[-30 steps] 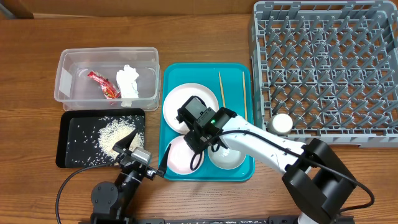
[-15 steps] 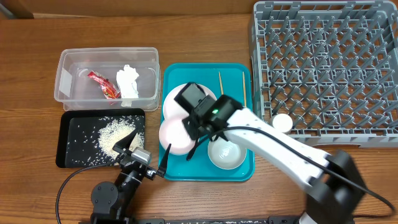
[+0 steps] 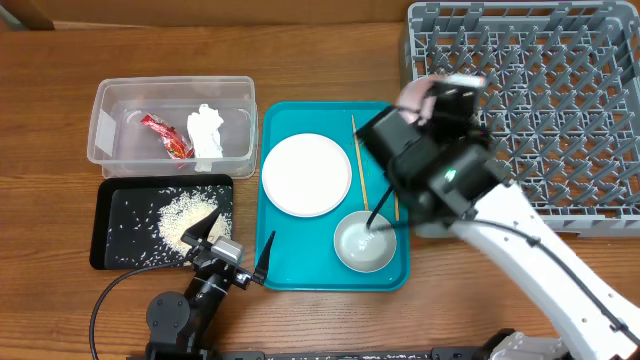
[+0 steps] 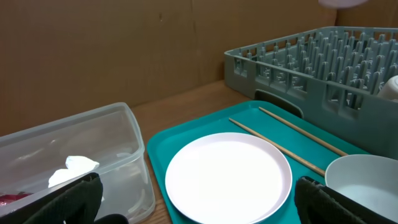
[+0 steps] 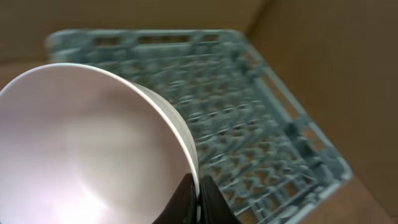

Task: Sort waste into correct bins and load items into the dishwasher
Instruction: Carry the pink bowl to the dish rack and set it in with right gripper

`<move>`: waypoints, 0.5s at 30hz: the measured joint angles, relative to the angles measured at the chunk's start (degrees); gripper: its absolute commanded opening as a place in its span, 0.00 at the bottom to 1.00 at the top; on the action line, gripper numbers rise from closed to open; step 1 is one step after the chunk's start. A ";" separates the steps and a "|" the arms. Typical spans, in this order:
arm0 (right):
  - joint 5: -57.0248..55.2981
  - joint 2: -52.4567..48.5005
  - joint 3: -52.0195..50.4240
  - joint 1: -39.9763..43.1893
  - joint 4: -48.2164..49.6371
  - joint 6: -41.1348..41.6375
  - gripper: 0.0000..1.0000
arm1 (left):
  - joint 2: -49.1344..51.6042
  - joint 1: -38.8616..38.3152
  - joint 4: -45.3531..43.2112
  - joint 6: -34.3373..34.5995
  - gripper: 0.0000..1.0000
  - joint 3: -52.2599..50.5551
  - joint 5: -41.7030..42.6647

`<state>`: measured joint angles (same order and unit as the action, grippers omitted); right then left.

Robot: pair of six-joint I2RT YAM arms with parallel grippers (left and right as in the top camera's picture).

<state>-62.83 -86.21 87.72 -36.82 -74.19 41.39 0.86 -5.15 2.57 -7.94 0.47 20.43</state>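
My right gripper (image 3: 450, 92) is shut on the rim of a pale bowl (image 3: 420, 92) and holds it raised over the left edge of the grey dish rack (image 3: 540, 100). In the right wrist view the fingers (image 5: 198, 190) pinch the bowl (image 5: 81, 143), and the rack (image 5: 261, 118) is blurred below. On the teal tray (image 3: 285, 275) lie a white plate (image 3: 306, 174), a second bowl (image 3: 364, 243) and chopsticks (image 3: 357, 165). My left gripper (image 3: 237, 243) is open and empty, low in front of the tray. The left wrist view shows the plate (image 4: 227, 177) and chopsticks (image 4: 280, 140).
A clear tub (image 3: 110, 150) holds a red packet (image 3: 165, 135) and a white napkin (image 3: 206, 132). A black tray (image 3: 115, 250) holds loose rice (image 3: 185, 212). A small white thing (image 4: 388, 87), possibly the cup, shows by the rack; my arm hides that spot from overhead.
My right gripper lifted one bowl off the teal tray and carried it up and right to the rack's left edge. The plate is uncovered. The left arm has not moved.
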 measured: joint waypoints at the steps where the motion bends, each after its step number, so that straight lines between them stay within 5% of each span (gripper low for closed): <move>1: -1.27 -0.04 -0.50 2.27 0.07 0.79 0.04 | 0.00 0.00 0.00 0.02 1.00 0.02 -0.02; 15: -3.45 -4.57 -2.99 31.23 6.01 3.65 0.04 | 0.00 0.00 0.00 0.00 1.00 0.02 0.00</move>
<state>-66.28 -90.78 84.73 -5.58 -68.18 45.04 0.86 -5.15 2.57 -7.94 0.49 20.43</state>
